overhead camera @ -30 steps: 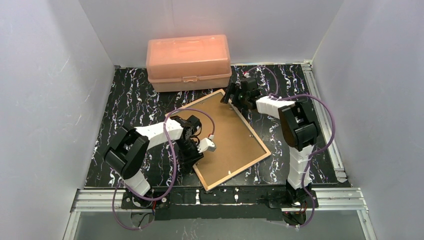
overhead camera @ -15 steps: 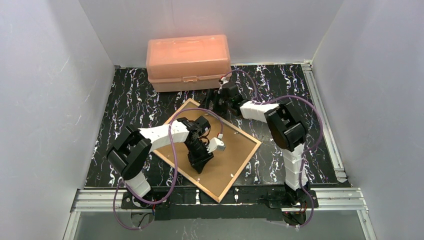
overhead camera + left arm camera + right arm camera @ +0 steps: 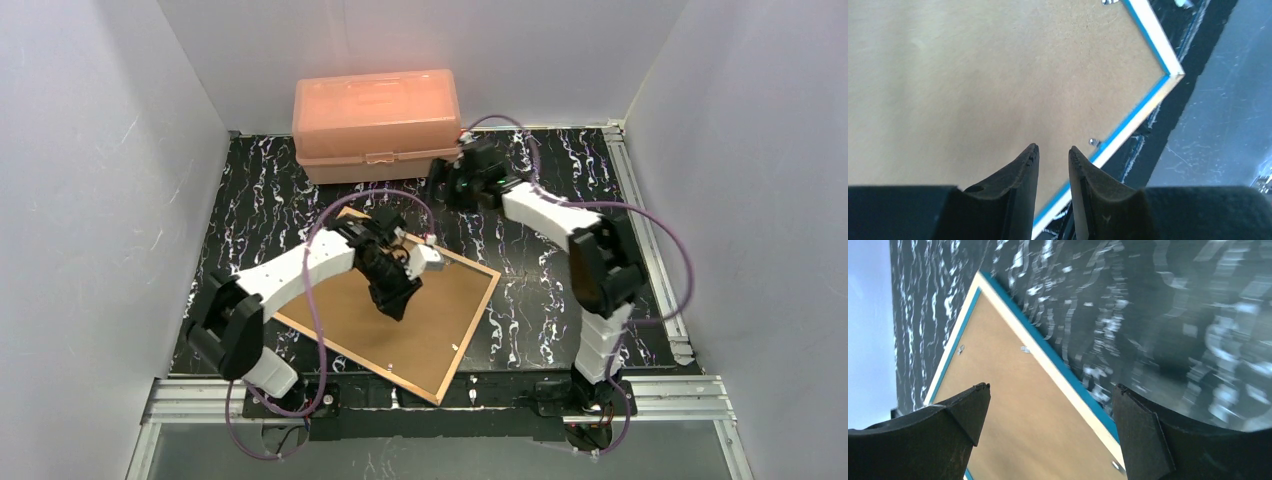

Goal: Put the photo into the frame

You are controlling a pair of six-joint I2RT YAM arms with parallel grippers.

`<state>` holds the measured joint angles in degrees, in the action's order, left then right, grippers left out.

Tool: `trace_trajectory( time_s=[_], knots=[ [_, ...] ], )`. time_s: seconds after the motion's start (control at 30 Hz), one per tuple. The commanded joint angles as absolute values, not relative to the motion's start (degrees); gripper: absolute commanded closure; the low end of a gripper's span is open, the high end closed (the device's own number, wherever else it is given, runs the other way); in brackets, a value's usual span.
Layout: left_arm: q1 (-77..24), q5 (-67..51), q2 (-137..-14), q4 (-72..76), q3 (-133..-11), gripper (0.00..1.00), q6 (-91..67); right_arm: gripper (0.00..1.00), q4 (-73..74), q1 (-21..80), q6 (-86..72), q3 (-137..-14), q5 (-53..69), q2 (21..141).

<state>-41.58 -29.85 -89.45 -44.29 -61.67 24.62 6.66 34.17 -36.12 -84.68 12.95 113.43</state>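
Note:
The frame point(image 3: 468, 337) lies face down on the black marbled table, with its brown backing board point(image 3: 430, 340) on top. Its blue and pale wood rim point(image 3: 1159, 50) shows in the left wrist view and its rim point(image 3: 1048, 362) in the right wrist view. My left gripper point(image 3: 395, 300) sits over the board's middle point(image 3: 973, 75). Its fingers point(image 3: 1053, 148) are all but shut, with a narrow slit and nothing in it. My right gripper point(image 3: 447, 185) hangs open point(image 3: 1050, 386) beyond the frame's far edge, holding nothing. The photo is out of view.
A peach plastic box point(image 3: 375, 120) stands shut at the back of the table, just left of my right gripper. White walls enclose the table on three sides. Metal rails run along the right and near edges.
The frame has turned counter-clockwise under my left gripper, and its far corner has swung left. My right gripper has left that corner and drawn back towards the peach box.

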Motion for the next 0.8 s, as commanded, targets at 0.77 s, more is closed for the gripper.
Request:
trace_trajectory(
  time_s=[0.77],
  knots=[
    [15.73,-17.24,-103.00,-46.43,-70.01,0.87,36.20,0.01,14.73,33.88,-48.46,-37.43,14.47,74.24]
  ],
)
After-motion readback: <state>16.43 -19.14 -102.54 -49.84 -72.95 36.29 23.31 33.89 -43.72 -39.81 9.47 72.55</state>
